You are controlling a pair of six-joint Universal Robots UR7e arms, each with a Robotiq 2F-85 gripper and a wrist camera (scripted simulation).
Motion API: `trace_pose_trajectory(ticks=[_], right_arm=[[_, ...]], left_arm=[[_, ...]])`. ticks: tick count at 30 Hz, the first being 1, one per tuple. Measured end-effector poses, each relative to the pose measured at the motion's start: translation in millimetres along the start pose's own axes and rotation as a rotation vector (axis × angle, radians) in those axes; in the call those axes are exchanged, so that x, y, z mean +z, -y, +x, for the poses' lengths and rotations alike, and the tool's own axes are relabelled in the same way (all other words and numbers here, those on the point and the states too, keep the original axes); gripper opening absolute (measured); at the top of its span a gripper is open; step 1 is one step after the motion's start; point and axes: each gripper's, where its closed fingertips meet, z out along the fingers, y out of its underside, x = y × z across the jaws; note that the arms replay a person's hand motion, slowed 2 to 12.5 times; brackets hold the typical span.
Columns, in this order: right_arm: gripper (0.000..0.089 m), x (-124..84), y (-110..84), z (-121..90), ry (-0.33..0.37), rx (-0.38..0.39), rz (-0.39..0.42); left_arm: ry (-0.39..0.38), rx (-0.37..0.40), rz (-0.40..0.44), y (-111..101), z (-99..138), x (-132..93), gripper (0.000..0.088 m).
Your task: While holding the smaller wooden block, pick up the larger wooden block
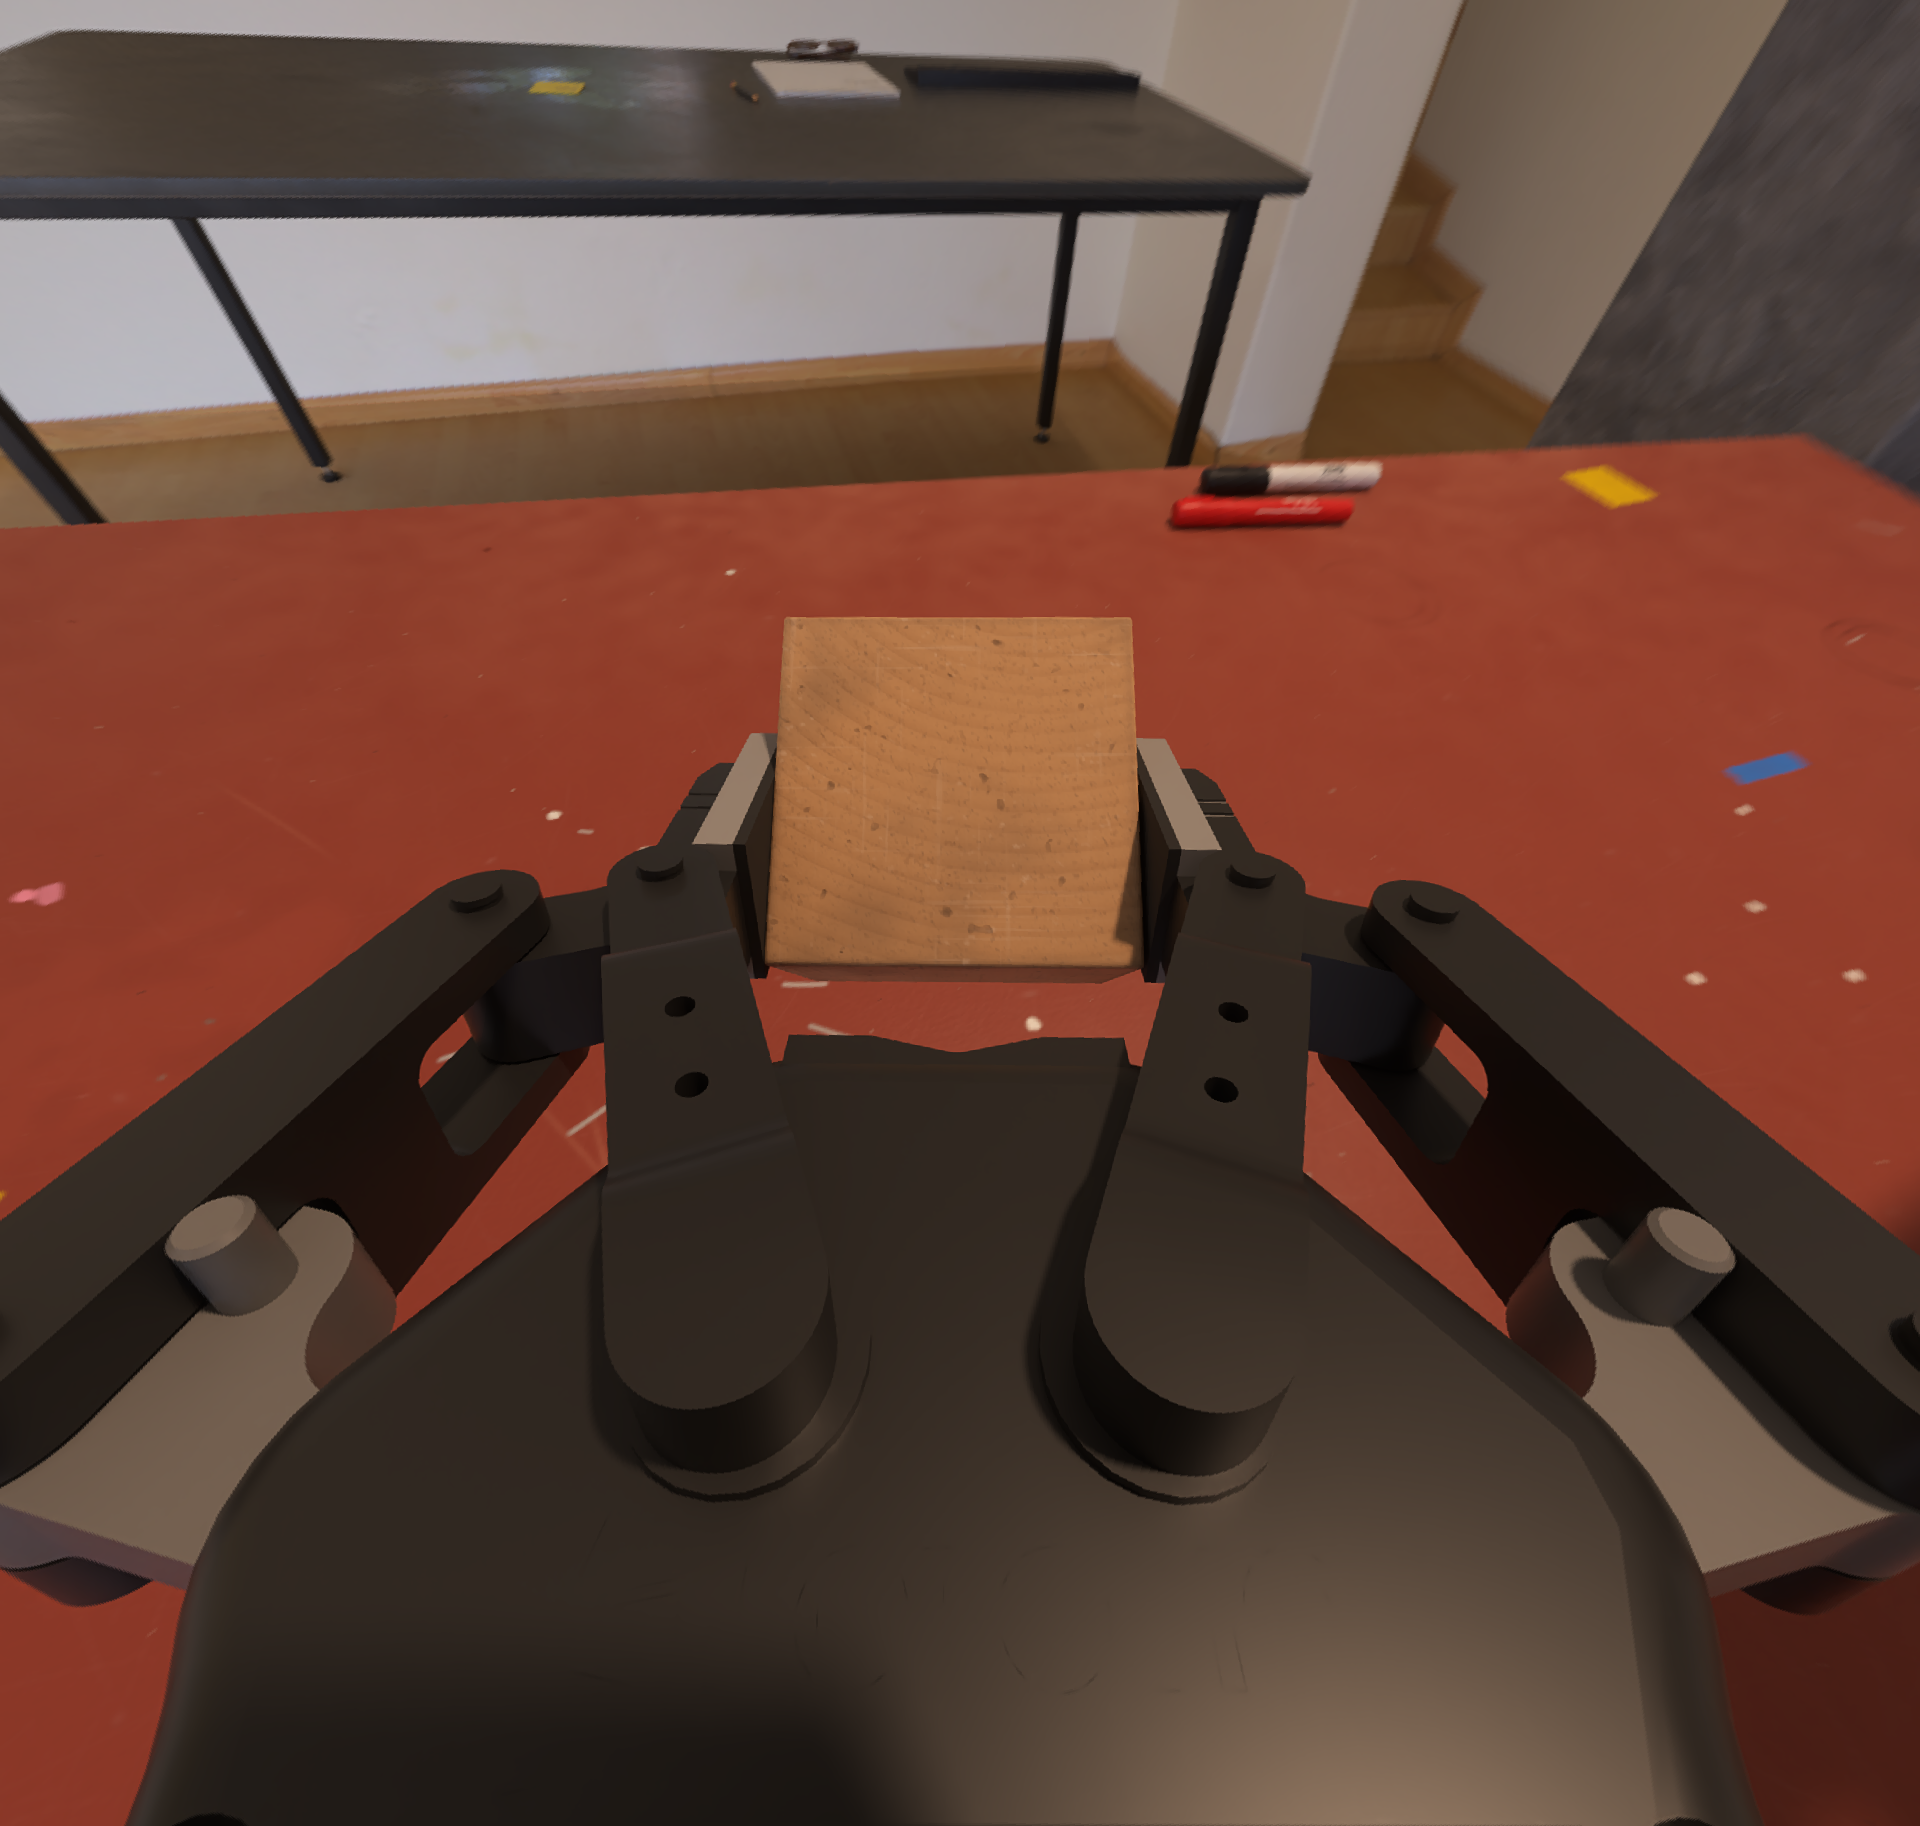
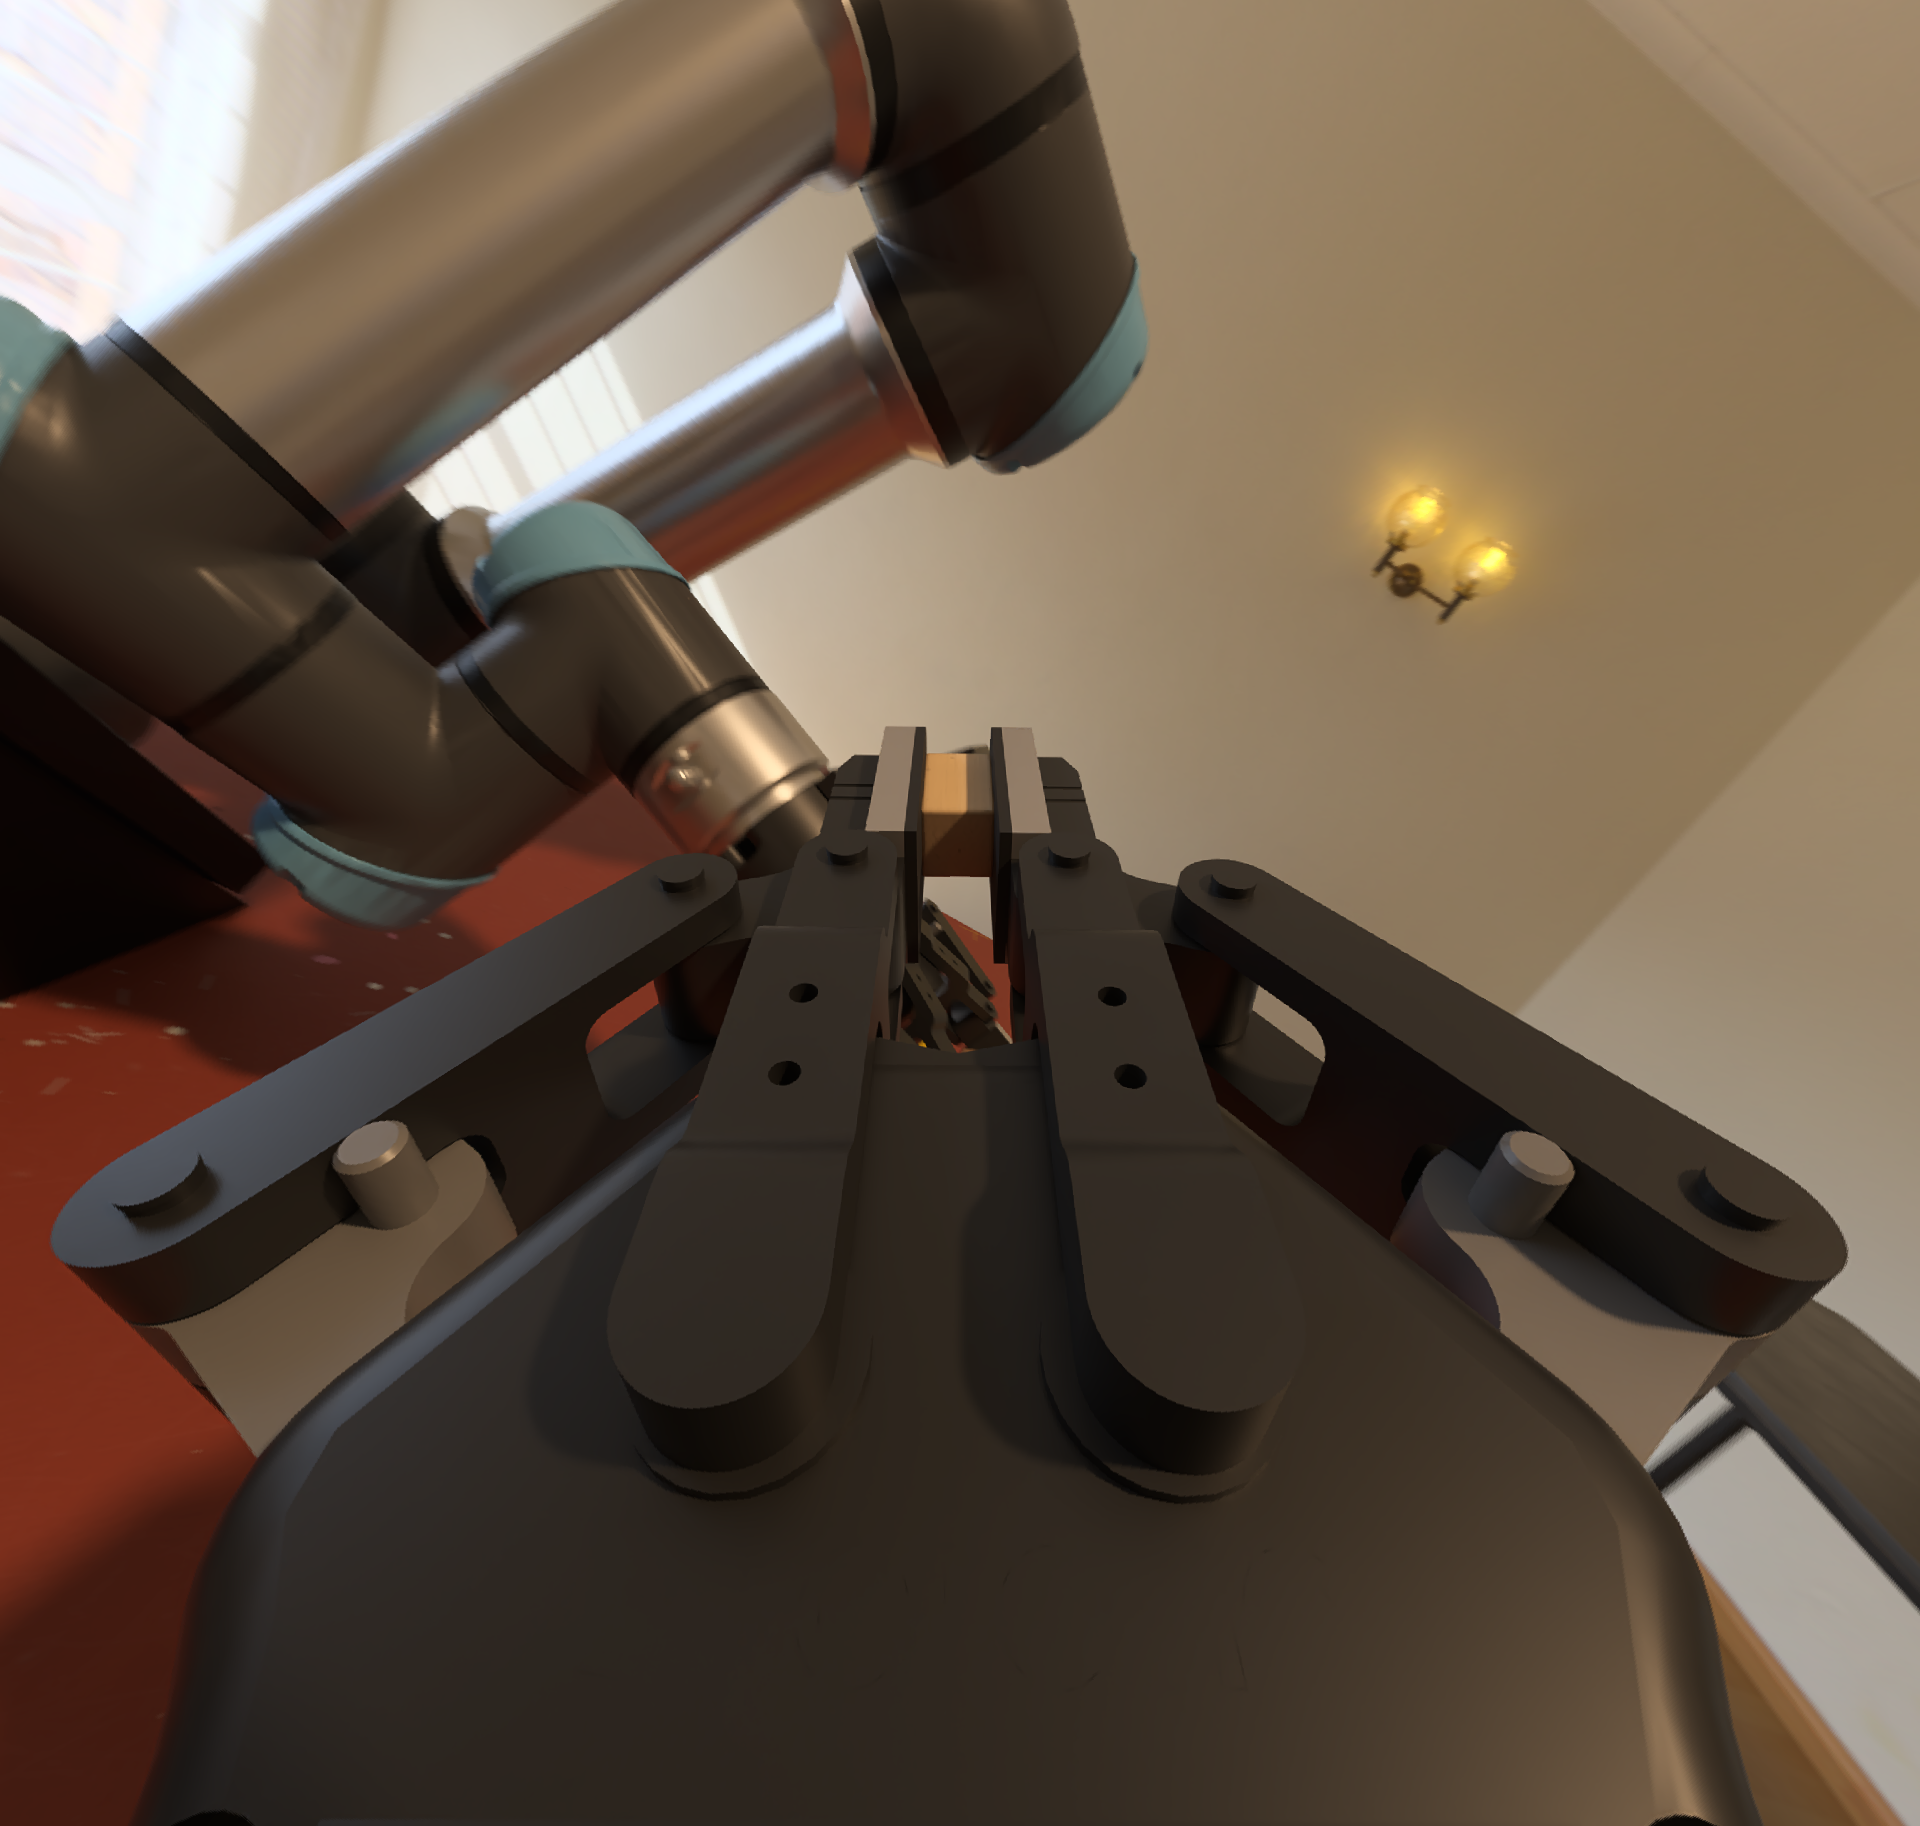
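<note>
Left wrist view: left gripper [image 1: 954, 846], jaws clamped on opposite sides of the large block [image 1: 954, 800]. Block sits between the pads, apparently lifted clear of the red desk [image 1: 312, 696]. Two markers [image 1: 1273, 495] lie far beyond the jaws, to the right. Right wrist view: right gripper [image 2: 958, 810] tilted upward, jaws closed on the small block [image 2: 951, 808]. Judgement: both blocks held; task looks essentially complete.

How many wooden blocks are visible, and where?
2. The larger wooden block sits clamped in the left gripper above the red table; the smaller wooden block is pinched in the right gripper.
</note>
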Motion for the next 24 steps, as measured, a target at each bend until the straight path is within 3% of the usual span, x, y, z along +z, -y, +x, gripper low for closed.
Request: trace_pose_trajectory(ticks=[11,24], right_arm=[[0.0108,16,-39.0,20,-0.179,-0.195,-0.066],[0.0108,27,-64.4,21,-0.29,-0.441,-0.127]], left_arm=[[-0.172,-0.187,0.1,38,3,-12,0.0528],[-0.222,-0.209,0.139,59,10,-9,0.0528]])
